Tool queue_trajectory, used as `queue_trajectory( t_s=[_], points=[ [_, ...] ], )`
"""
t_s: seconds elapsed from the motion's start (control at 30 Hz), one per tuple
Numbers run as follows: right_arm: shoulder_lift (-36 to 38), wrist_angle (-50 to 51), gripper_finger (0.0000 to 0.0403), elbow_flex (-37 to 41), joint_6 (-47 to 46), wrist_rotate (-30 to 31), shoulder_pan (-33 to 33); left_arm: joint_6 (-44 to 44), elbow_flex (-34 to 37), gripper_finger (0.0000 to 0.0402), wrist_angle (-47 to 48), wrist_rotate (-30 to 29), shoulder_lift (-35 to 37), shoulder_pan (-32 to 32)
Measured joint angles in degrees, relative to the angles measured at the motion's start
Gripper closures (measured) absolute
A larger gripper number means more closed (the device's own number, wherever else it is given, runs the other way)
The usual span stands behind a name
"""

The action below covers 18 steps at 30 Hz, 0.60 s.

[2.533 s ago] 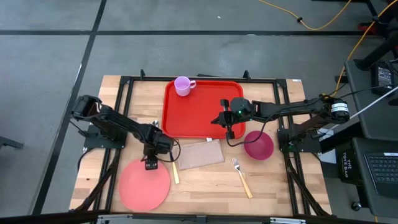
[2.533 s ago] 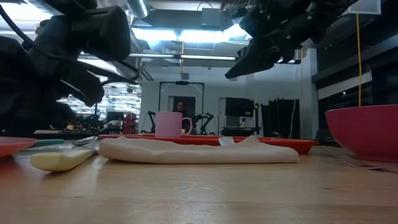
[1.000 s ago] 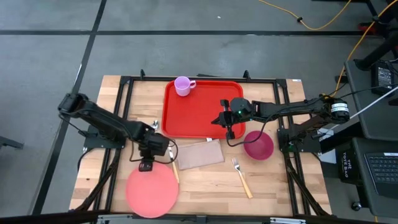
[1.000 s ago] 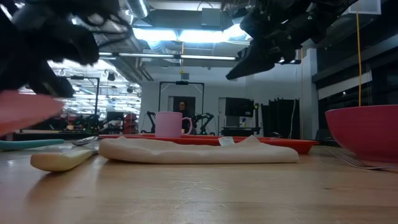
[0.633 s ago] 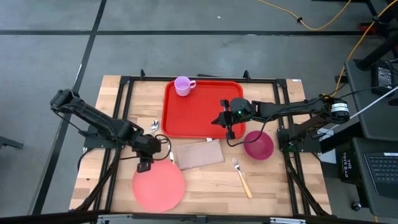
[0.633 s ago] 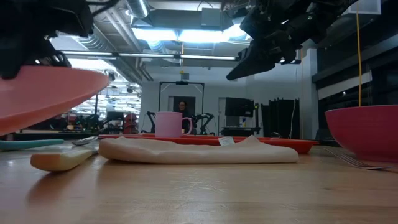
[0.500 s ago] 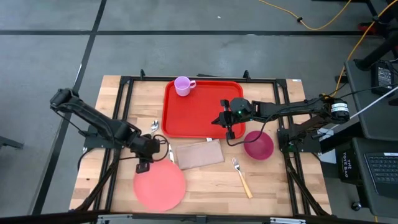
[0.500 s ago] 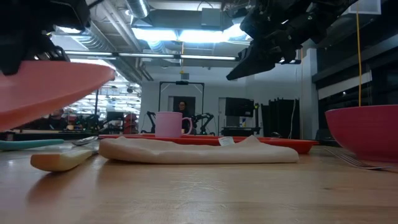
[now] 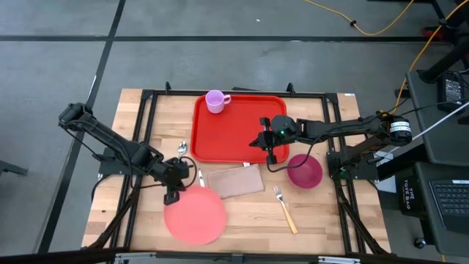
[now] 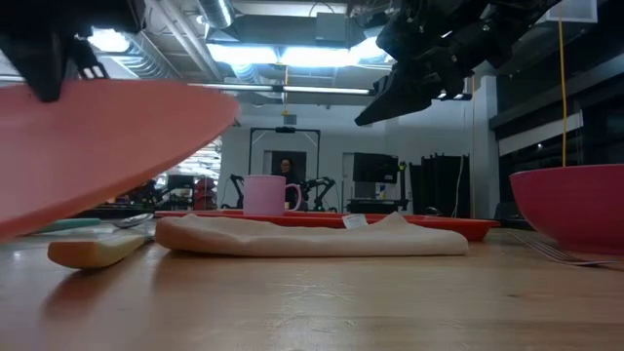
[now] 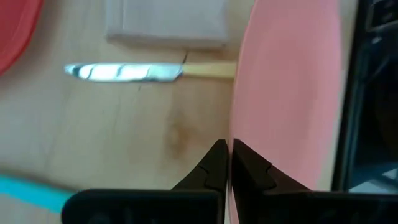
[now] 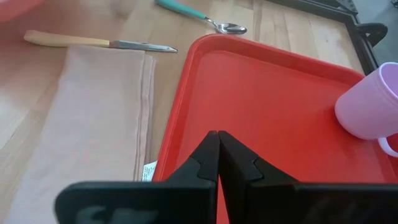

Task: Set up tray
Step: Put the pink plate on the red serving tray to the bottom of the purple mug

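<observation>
Plastic tray (image 9: 237,126) at the tabletop's far edge: stiff, light, slick; grab its rim. Left gripper (image 9: 173,197) pinches plate (image 9: 195,215); right gripper (image 9: 270,155) closed, empty, over tray.

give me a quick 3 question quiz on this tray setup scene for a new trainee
1. True or false: the pink plate is lying flat on the table.
2. What stands on the red tray? A) the magenta bowl B) the purple cup C) the fork
3. Fill in: the left gripper is shut on the ____.

Key
1. False: it is lifted and tilted, as the low view shows.
2. B: the purple cup stands at a far corner of the tray; the magenta bowl and fork are on the wood.
3. pink plate. The right gripper is shut and empty above the tray's edge.
</observation>
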<state>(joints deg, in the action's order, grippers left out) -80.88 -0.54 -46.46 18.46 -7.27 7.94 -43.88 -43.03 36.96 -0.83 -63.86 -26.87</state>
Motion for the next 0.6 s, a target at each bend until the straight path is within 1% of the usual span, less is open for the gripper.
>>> queue_trajectory(
  t_s=[0.17, 0.27, 0.43, 0.5, 0.6],
  points=[
    [0.00, 0.02, 0.0393, 0.00, -0.05, 0.00, 0.00, -0.07, 0.00, 0.0400, -2.88, -0.25, 1.71, 0.00],
    [0.00, 0.02, 0.0393, 0.00, -0.16, 0.00, 0.00, -0.73, 0.00, 0.0400, -2.96, -2.22, 3.01, 0.00],
    [0.00, 0.02, 0.0393, 0.00, -0.15, 0.00, 0.00, 1.53, 0.00, 0.0400, -2.90, -7.45, 5.75, 0.02],
    [0.00, 0.02, 0.0393, 0.00, -0.15, -0.06, 0.00, 0.68, 0.00, 0.0400, -3.03, -9.53, 7.10, 0.02],
    [0.00, 0.02, 0.0393, 0.00, -0.11, -0.36, 0.00, -1.66, 0.00, 0.0400, -4.27, -14.35, 8.90, 0.02]
  ],
)
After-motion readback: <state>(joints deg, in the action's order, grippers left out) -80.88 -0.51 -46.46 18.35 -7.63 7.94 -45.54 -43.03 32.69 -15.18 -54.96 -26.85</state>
